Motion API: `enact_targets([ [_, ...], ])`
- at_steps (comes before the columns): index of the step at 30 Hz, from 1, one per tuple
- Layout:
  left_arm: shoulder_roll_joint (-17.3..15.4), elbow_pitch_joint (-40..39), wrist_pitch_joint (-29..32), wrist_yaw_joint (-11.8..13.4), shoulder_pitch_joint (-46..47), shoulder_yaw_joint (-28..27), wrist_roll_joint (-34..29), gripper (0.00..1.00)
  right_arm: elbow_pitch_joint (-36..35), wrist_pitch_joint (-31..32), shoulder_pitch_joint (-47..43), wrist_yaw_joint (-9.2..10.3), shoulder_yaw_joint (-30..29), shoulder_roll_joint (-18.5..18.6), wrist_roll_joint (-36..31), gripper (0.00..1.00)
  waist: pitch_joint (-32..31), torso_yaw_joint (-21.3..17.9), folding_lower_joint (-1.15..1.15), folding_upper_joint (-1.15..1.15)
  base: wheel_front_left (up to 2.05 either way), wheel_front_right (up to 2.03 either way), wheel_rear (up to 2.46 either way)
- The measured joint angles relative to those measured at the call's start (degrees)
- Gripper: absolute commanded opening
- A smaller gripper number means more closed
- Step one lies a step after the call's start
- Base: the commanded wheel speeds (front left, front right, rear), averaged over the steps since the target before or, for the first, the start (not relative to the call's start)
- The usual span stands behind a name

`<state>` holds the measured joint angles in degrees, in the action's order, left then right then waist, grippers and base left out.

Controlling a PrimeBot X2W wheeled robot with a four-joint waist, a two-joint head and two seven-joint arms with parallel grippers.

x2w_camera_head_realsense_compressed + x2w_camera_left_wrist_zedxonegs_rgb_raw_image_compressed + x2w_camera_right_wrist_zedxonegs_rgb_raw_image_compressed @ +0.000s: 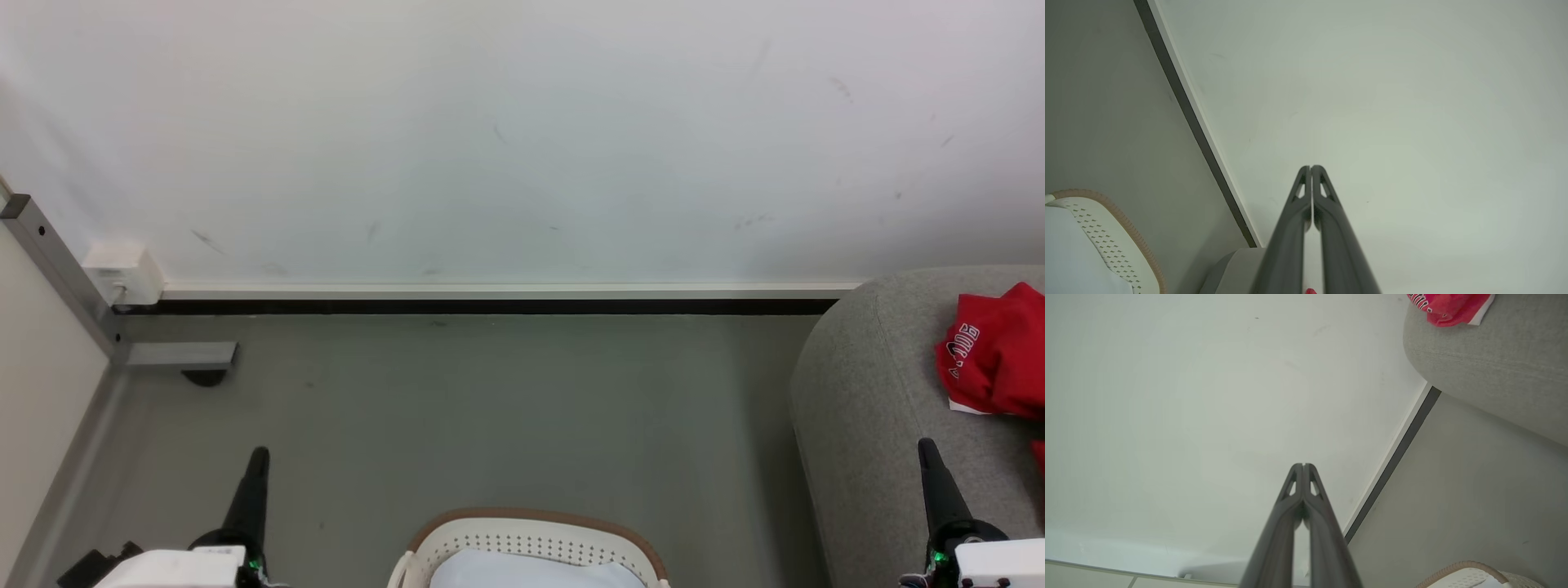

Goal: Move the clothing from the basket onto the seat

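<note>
Nearest me, at the bottom edge of the head view, is the basket: oval and white, with a perforated wall and a brown rim. It stands on the floor between my two arms. Its inside shows a pale, smooth surface that I cannot identify.

The left gripper and right gripper point level toward the wall on either side of the basket. Each has its fingers pressed together and holds nothing.

Farther right is the seat, grey woven upholstery with a rounded corner. On its top lies the clothing, a crumpled bright red jersey with white trim and white-and-black lettering, well apart from the basket.

The floor is plain matt grey. Behind it run a white skirting strip over a dark gap and a scuffed white wall. At the far left are a grey metal post and a small white box at the wall's base.

The left wrist view gives the meeting fingertips against the wall, with the basket rim at lower left. The right wrist view gives the seat's weave and the jersey's edge at upper right. The head view adds the post and box.
</note>
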<state>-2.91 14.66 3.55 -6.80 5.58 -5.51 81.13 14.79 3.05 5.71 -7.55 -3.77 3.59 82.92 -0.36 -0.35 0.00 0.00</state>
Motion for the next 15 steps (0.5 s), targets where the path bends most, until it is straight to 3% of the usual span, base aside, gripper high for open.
enact_targets([
  [15, 0.1, -0.1, 1.8, -0.3, 0.4, -0.6, 6.3, 0.0, -0.2, 1.7, 0.1, 0.0, -1.2, -0.1, 5.6, 0.0, 0.2, 0.2, 0.0, 0.0, 0.0, 0.0, 0.0],
])
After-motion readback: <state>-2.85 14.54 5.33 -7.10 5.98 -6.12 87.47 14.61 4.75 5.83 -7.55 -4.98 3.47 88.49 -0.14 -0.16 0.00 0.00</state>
